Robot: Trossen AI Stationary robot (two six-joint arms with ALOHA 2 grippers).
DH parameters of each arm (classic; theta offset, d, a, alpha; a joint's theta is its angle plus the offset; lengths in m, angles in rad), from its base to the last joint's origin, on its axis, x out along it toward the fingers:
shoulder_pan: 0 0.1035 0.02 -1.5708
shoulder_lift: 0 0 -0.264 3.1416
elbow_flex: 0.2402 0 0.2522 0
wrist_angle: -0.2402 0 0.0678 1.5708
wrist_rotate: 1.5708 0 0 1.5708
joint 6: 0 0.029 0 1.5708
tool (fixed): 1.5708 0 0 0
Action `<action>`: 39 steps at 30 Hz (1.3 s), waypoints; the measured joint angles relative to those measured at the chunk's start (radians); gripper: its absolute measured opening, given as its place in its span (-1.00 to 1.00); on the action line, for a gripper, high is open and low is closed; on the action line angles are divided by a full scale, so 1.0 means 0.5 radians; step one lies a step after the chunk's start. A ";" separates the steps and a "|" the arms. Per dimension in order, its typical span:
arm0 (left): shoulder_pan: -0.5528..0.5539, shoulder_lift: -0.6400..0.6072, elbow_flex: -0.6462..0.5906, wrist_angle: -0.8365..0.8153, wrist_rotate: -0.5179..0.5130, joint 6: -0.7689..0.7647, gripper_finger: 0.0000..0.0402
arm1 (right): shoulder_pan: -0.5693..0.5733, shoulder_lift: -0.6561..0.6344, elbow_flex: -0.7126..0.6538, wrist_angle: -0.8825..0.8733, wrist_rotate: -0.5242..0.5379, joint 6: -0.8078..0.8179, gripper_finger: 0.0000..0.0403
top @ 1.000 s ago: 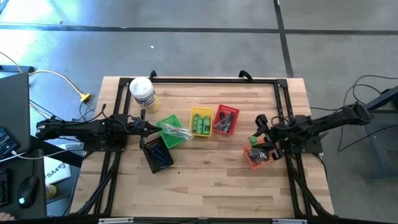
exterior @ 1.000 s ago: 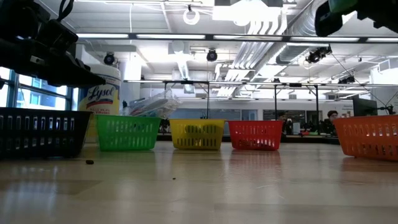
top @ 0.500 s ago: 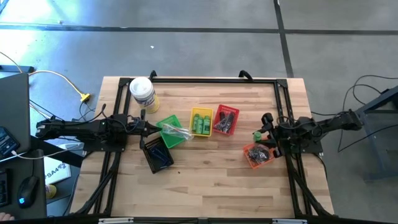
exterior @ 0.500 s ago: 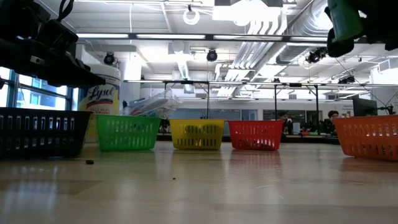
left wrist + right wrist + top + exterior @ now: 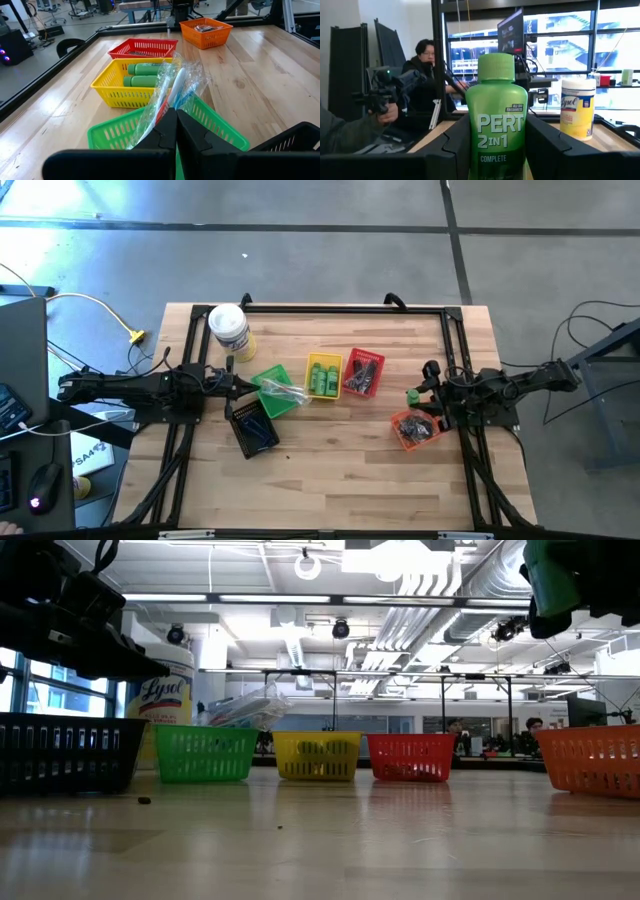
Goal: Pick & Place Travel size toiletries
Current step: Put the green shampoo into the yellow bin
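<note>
The right gripper (image 5: 420,393) is holding a green bottle (image 5: 496,120) upright between its jaws, up off the table (image 5: 330,470) just beside the orange basket (image 5: 412,429). The left gripper (image 5: 232,381) is waiting over the green basket (image 5: 265,380) with its jaws clenched on nothing, near the white canister (image 5: 229,328).

right gripper (image 5: 418,395) with the green bottle (image 5: 411,395) has barely moved in the high view, still at the orange basket's upper-left rim. In the low view bottle (image 5: 552,580) shows larger, top right corner.
</note>
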 joint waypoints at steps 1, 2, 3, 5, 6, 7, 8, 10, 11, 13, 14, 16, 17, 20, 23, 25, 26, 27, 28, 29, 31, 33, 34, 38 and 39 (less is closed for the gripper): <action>0.000 0.000 0.000 0.000 0.000 0.000 -1.00 | 0.000 0.000 0.000 0.005 0.000 -0.002 -0.30; 0.000 -0.001 0.000 -0.001 0.000 0.000 -1.00 | 0.000 0.000 0.000 0.005 -0.001 -0.006 -0.30; 0.000 0.000 0.000 -0.001 0.000 0.000 -1.00 | 0.000 0.000 0.000 0.005 0.000 -0.012 -0.30; 0.000 0.000 0.000 -0.001 0.000 0.000 -1.00 | 0.000 0.000 0.000 0.004 -0.001 -0.019 -0.30; 0.000 0.000 0.000 -0.001 0.000 0.000 -1.00 | 0.000 0.000 0.000 0.003 -0.001 -0.021 -0.30; 0.000 -0.001 0.000 -0.001 0.000 0.000 -1.00 | 0.000 0.000 0.000 0.002 -0.001 -0.021 -0.30; 0.000 0.000 0.000 -0.001 0.000 0.000 -1.00 | 0.000 0.000 -0.001 -0.001 -0.001 -0.020 -0.30; 0.000 0.000 0.000 -0.001 0.000 0.000 -1.00 | 0.000 0.000 -0.001 -0.009 -0.001 -0.015 -0.30; 0.000 0.000 0.000 -0.001 0.000 0.000 -1.00 | 0.000 0.000 -0.001 -0.017 -0.001 -0.007 -0.30; 0.000 0.000 0.000 -0.001 0.000 0.000 -1.00 | 0.000 0.000 -0.001 -0.032 -0.001 0.002 -0.30; 0.000 0.000 0.000 -0.001 0.000 0.000 -1.00 | 0.000 0.000 -0.001 -0.037 -0.001 0.005 -0.30; 0.000 0.000 0.000 -0.001 0.000 0.000 -1.00 | 0.000 0.000 -0.002 -0.042 -0.002 0.006 -0.30; 0.000 -0.001 0.000 -0.001 0.000 -0.001 -1.00 | 0.000 0.000 -0.002 -0.042 -0.002 0.006 -0.30; 0.000 0.000 0.000 -0.001 0.000 -0.001 -1.00 | 0.000 0.000 -0.002 -0.042 -0.010 0.007 -0.30; 0.000 0.000 0.000 -0.001 0.000 -0.001 -1.00 | 0.000 0.000 -0.002 -0.042 -0.011 0.007 -0.30; 0.000 0.000 0.000 -0.001 0.000 -0.001 -1.00 | 0.000 0.000 -0.002 -0.045 -0.011 0.007 -0.30; 0.000 0.000 0.000 0.000 0.000 -0.001 -1.00 | 0.000 0.000 -0.002 -0.052 -0.011 0.007 -0.30; 0.000 0.000 0.000 -0.001 0.000 0.000 -1.00 | 0.000 0.000 -0.002 -0.061 -0.008 0.007 -0.30; 0.000 0.000 0.000 -0.001 0.000 -0.001 -1.00 | -0.001 0.000 -0.002 -0.083 -0.004 0.006 -0.30; 0.000 0.000 0.000 -0.001 0.000 -0.001 -1.00 | 0.000 0.001 -0.002 -0.117 0.000 0.005 -0.30; 0.000 0.000 0.000 0.000 0.000 0.000 -1.00 | 0.000 0.003 -0.002 -0.188 0.087 0.012 -0.30; 0.000 0.000 0.000 0.004 0.000 0.000 -1.00 | -0.001 0.009 -0.001 -0.173 0.227 0.034 -0.30; 0.000 -0.001 0.000 0.005 0.000 0.000 -1.00 | -0.002 0.024 0.003 -0.143 0.254 0.040 -0.30; 0.000 -0.001 0.000 0.005 -0.010 0.011 -1.00 | -0.001 0.140 0.104 -0.017 0.244 0.054 -0.30; 0.000 0.000 0.000 0.005 -0.012 0.011 -1.00 | -0.001 0.191 0.146 0.019 0.249 0.054 -0.30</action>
